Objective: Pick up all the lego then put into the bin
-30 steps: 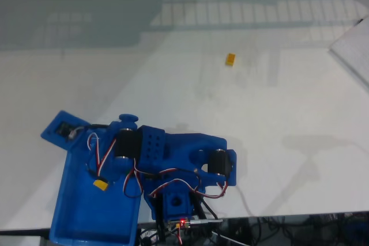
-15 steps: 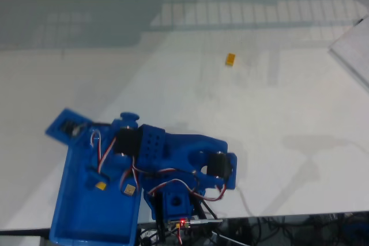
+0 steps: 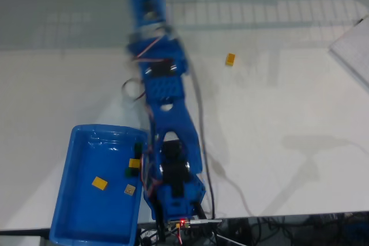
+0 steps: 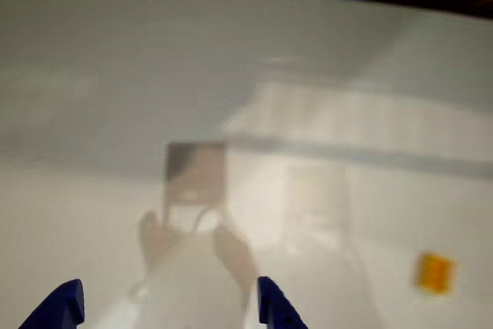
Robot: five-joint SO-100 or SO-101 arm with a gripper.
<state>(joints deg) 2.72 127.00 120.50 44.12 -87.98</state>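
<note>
My blue gripper (image 3: 147, 1) is stretched out over the far part of the white table, motion-blurred. In the wrist view the gripper (image 4: 166, 307) is open, with two blue fingertips (image 4: 271, 310) wide apart and only bare table between them. One yellow-orange lego (image 3: 230, 59) lies on the table to the right of the gripper; the wrist view shows this lego (image 4: 434, 273) at the lower right. The blue bin (image 3: 75, 223) sits at the lower left beside the arm's base. It holds a yellow lego (image 3: 99, 183), a tan lego (image 3: 130, 189) and more small bricks by its right wall (image 3: 134, 163).
The arm's base and loose wires (image 3: 179, 217) stand at the table's front edge. A pale flat sheet (image 3: 354, 50) lies at the right edge. A glossy reflection band runs across the far table.
The arm has swung from over the bin out toward the far table. The yellow lego it carried now lies in the bin.
</note>
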